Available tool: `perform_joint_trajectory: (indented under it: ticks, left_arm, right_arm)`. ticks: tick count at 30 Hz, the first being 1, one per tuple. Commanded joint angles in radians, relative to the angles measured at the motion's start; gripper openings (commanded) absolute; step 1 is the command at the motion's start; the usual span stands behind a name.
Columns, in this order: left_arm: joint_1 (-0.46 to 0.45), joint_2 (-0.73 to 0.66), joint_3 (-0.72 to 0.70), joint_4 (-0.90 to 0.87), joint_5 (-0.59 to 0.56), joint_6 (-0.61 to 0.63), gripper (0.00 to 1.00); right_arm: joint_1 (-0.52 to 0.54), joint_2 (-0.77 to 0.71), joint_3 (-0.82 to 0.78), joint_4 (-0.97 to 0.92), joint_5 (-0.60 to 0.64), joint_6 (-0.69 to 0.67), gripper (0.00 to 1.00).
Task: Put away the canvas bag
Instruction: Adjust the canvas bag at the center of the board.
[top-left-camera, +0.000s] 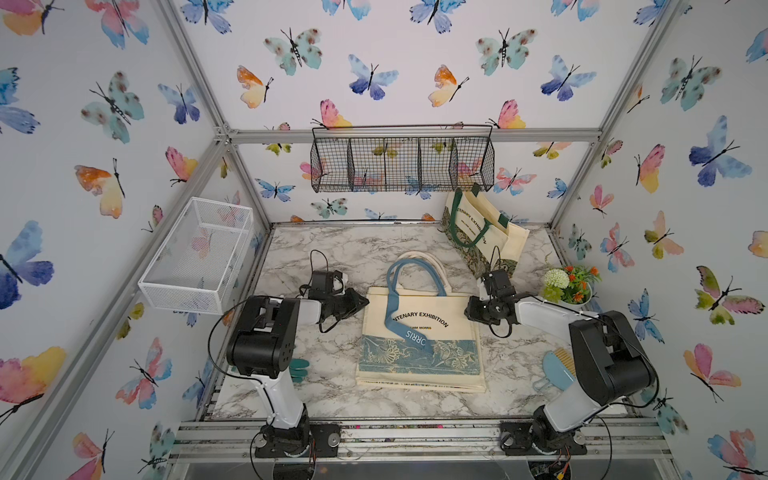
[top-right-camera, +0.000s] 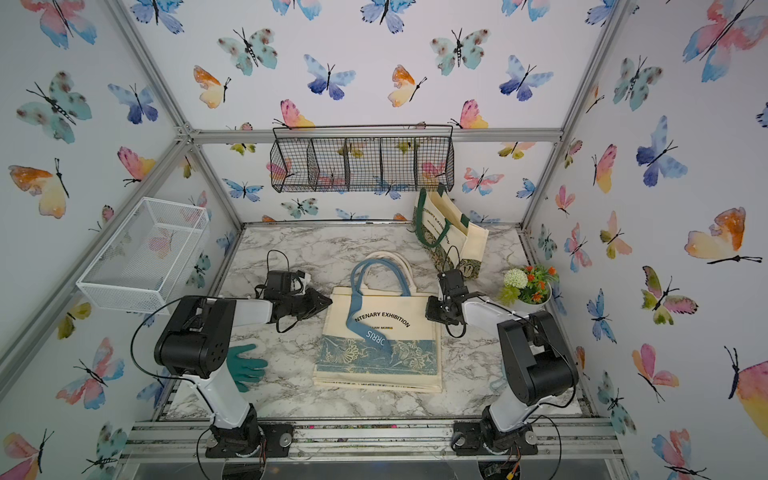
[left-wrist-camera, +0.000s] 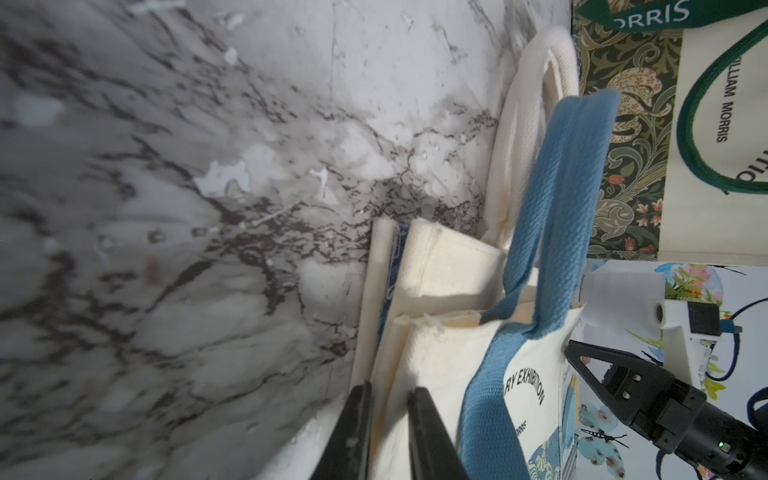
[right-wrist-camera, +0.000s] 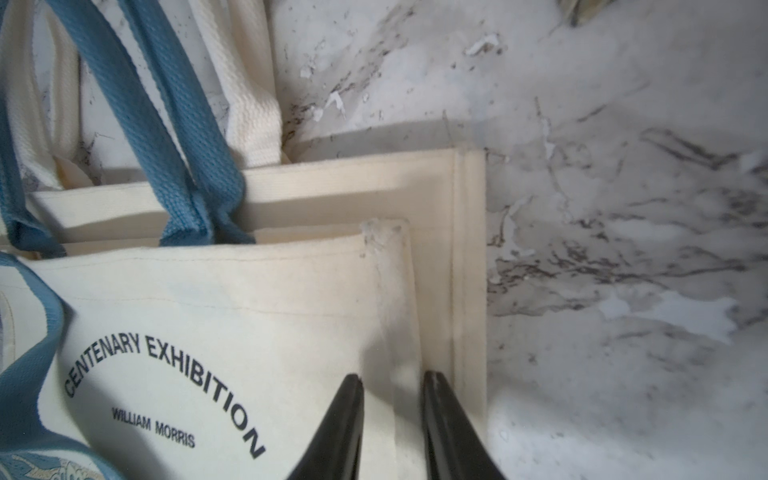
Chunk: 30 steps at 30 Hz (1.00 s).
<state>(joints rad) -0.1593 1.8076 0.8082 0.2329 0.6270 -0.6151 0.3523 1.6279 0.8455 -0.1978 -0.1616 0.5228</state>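
Both arms stretched in low, left gripper (top-left-camera: 365, 300) and right gripper (top-left-camera: 469, 311) pointing at each other. Jaws on each barely apart, can't tell if they're actually clamping.

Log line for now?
left gripper: astride blue-handled canvas bag side edge, clamp unclear | right gripper: astride opposite edge, clamp unclear | bag: lying on cream-handled bag

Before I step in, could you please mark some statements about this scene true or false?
1. The blue-handled bag lies flat on the table. True.
2. The green-handled bag sits inside the black basket. False: it stands on the table below the black basket.
3. The left hand and right hand are at opposite side edges of the blue-handled bag. True.
4. The glove lies in the white basket. False: the white basket hangs on the wall; the glove lies on the table by the left arm.
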Motion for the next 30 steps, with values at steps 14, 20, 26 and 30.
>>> perform_joint_trajectory:
  ticks: [14,20,26,30]
  left_arm:
    - [-0.014,-0.017,0.026,0.031,0.054,-0.017,0.18]
    - [-0.013,-0.016,0.023,0.034,0.055,-0.017,0.18]
    - [-0.016,-0.011,0.023,0.04,0.058,-0.021,0.18]
    - [-0.022,-0.011,0.029,0.04,0.061,-0.024,0.18]
  right_arm:
    - [0.001,-0.04,0.01,-0.015,-0.058,0.005,0.2]
    - [0.001,-0.069,0.017,-0.035,-0.049,0.003,0.11]
    - [0.001,-0.088,0.018,-0.043,-0.055,0.006,0.01]
    - [0.001,-0.101,0.019,-0.049,-0.056,0.011,0.01]
